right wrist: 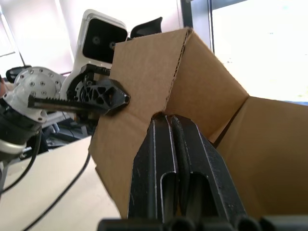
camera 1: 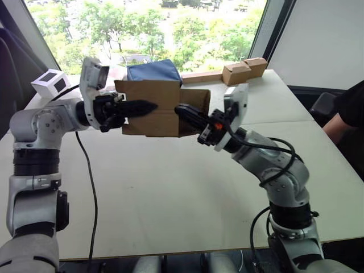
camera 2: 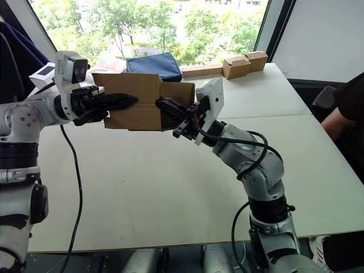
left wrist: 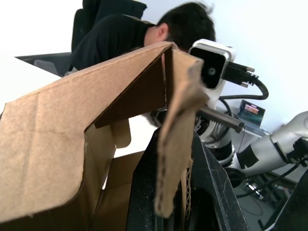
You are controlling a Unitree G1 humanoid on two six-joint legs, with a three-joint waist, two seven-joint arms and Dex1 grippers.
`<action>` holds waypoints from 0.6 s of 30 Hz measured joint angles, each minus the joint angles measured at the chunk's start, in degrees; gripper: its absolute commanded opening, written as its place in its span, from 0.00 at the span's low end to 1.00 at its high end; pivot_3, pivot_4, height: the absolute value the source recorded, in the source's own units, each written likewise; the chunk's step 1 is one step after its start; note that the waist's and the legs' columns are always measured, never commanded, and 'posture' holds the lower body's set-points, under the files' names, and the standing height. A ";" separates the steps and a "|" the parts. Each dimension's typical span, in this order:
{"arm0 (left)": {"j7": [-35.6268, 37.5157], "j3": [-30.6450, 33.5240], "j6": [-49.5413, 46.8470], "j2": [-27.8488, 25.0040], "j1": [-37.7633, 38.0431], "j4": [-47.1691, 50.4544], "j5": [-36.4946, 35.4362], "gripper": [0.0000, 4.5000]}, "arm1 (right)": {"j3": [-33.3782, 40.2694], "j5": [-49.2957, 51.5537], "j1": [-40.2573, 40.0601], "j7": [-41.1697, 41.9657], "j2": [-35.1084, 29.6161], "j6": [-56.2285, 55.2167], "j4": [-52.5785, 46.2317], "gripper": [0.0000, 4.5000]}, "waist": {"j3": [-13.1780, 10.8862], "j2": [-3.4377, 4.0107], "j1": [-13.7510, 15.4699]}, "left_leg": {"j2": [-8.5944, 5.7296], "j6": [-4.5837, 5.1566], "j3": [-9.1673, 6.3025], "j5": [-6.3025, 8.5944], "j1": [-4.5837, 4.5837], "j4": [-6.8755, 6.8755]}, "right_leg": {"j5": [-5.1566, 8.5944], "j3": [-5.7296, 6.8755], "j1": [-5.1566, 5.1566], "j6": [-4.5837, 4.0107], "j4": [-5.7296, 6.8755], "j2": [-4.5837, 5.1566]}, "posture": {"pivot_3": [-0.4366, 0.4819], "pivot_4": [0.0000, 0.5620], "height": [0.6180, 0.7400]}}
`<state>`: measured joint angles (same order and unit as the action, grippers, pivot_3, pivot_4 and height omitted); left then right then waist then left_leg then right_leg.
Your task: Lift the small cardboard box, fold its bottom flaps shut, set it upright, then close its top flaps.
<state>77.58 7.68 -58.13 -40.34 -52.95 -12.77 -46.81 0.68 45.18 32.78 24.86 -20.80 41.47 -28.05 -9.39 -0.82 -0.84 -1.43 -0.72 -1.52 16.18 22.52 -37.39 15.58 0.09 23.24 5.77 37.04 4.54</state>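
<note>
Above the near half of the white table [camera 1: 170, 199], the left robot arm is holding the small cardboard box [camera 1: 153, 108] clear of the surface. The right gripper [camera 1: 183, 112] is reaching into the box's open side, its jaws pressed together in the wrist view, apparently pushing against the cardboard. The left gripper [camera 1: 149, 106] is pinching a cardboard panel between its jaws at the box's opposite side, so the box is hanging from this gripper alone.

The bottom flaps [left wrist: 175, 130] are looking loose and unfolded, and the fold is judged barely begun. The risk from here: the only hold is a thin-edge pinch on soft corrugated board, so a push on a flap could tear or crease the panel, or twist the box out of the left gripper and drop it.

Just behind the box a blue bag [camera 1: 153, 70] is lying, and further back a row of tan boxes [camera 1: 227, 73] is lining the far edge, with a white box [camera 1: 50, 83] at the far left corner. A seated person [camera 1: 350, 114] is waiting at the right. None is judged to be crowding the set-down space.
</note>
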 measured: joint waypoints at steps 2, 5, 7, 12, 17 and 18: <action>-0.04 0.00 0.06 -0.03 0.03 0.00 0.00 0.00 | 1.98 0.66 -0.19 0.23 -1.94 0.67 -0.46 0.02 | 0.00 0.00 -0.01 | 0.01 0.00 0.00 0.00 0.00 0.00 | 0.01 0.00 0.01 0.00 -0.01 -0.02 | 0.48 0.27 0.98; -0.07 -0.01 0.13 -0.07 0.08 0.05 -0.01 0.00 | 4.72 2.21 -0.91 1.40 -5.95 1.99 -0.76 0.02 | 0.00 0.00 -0.01 | 0.02 0.00 0.00 0.00 0.00 0.02 | 0.01 0.00 0.02 -0.01 -0.01 -0.02 | 0.48 0.27 0.98; -0.10 0.00 0.15 -0.16 0.18 0.05 0.00 0.00 | 6.37 3.67 -2.98 3.53 -9.46 3.21 -1.20 0.02 | 0.00 -0.01 0.01 | 0.02 0.02 0.00 0.01 0.00 0.01 | 0.01 0.00 0.00 -0.01 -0.02 -0.02 | 0.48 0.27 0.98; -0.09 0.02 0.18 -0.28 0.35 0.05 0.00 0.00 | 6.01 7.32 -5.63 8.54 -15.95 7.29 -4.20 0.02 | -0.02 -0.03 -0.01 | 0.03 0.03 0.01 0.02 0.00 -0.03 | 0.02 0.00 0.00 0.00 -0.09 -0.01 | 0.48 0.27 0.98; -0.26 0.03 0.16 -0.27 0.32 0.11 -0.05 0.00 | 1.70 5.58 -6.03 10.22 -17.28 7.69 -5.78 0.02 | -0.02 -0.04 0.02 | 0.04 0.03 0.00 0.02 0.00 -0.03 | 0.02 0.00 0.00 0.00 -0.11 -0.02 | 0.48 0.27 0.98; -0.31 0.02 0.15 -0.27 0.32 0.17 -0.07 0.00 | 1.03 4.88 -6.02 10.12 -16.92 7.50 -5.67 0.02 | -0.02 -0.04 0.03 | 0.04 0.03 0.00 0.02 0.00 -0.04 | 0.02 0.00 0.00 0.00 -0.11 -0.01 | 0.48 0.27 0.98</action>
<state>77.27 7.71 -57.98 -40.61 -52.63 -12.60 -46.88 1.71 50.06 26.76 34.98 -37.72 48.97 -33.72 -9.42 -0.86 -0.82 -1.40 -0.69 -1.52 16.19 22.52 -37.43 15.60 0.09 23.24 5.77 36.94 4.52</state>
